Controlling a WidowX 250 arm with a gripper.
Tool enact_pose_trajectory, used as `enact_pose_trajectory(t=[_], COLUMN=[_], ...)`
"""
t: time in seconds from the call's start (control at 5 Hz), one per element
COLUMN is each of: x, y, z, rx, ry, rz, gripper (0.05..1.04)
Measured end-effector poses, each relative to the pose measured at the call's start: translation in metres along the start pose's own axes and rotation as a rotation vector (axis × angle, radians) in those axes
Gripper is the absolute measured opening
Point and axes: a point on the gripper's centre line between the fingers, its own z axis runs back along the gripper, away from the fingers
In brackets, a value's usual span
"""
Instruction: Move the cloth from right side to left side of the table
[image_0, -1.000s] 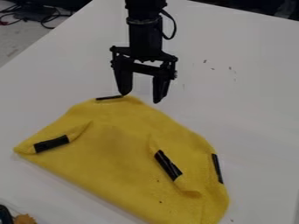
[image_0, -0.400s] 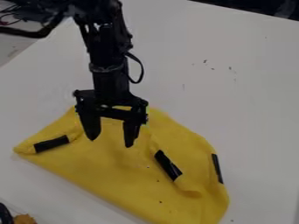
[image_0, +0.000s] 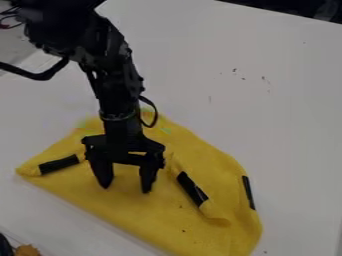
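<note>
The yellow cloth lies spread on the white desk, covering the lower left and middle of the view, its left end narrowing to a rounded corner and its broad lower right part running down to the bottom edge. One black strip crosses that left corner, a second black strip slants over a raised fold right of the gripper, and a third black strip sits along the right edge. The black robot arm enters from the upper left, a thin cable looping out at its side. The gripper points down over the cloth's middle, its two fingers apart with yellow fabric visible between them; whether the tips touch the fabric, I cannot tell. A small orange-brown object sits in the bottom left corner beside a dark item.
</note>
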Motion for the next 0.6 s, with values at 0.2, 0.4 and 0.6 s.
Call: enact_pose_trajectory(t=[0.2, 0.4, 0.6], x=[0.003, 0.007, 0.018], y=[0.0, -0.003, -0.012], z=[-0.003, -0.004, -0.003], rx=[-0.007, 0.01, 0.029], ry=[-0.019, -0.018, -0.033], rz=[0.005, -0.036, -0.098], gripper=[1.001, 1.001, 1.001])
